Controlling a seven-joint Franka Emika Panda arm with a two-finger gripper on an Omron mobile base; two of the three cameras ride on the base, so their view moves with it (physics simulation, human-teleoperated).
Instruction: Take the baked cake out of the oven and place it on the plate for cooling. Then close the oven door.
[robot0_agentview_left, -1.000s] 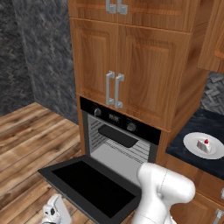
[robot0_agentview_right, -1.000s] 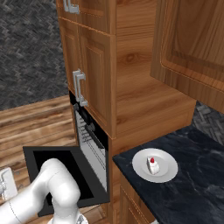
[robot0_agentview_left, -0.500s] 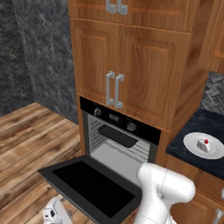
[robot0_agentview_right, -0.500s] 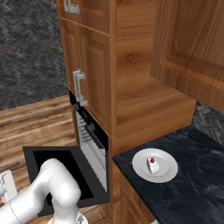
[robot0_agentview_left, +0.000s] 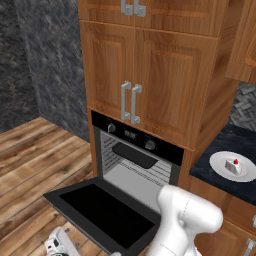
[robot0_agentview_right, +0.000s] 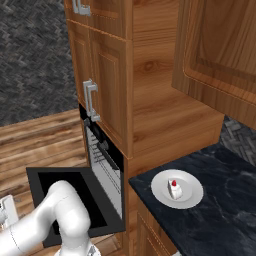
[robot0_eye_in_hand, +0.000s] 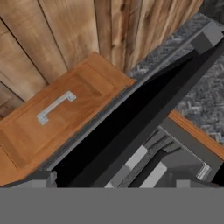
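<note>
Over the last second nothing of note has shifted: the baked cake (robot0_agentview_right: 174, 189) sits on the plate (robot0_agentview_right: 159, 181) on the dark counter (robot0_agentview_right: 225, 210) to the right of the oven (robot0_agentview_left: 135, 134), exactly as before. The oven door (robot0_agentview_left: 100, 212) remains folded fully down, with a black tray (robot0_agentview_left: 134, 155) on the rack inside. The gripper (robot0_agentview_left: 56, 244) stays low at the near left, beneath the door's front edge, fingers spread wide and holding nothing. In my judgement the cake transfer is complete and only lifting the door shut remains.
</note>
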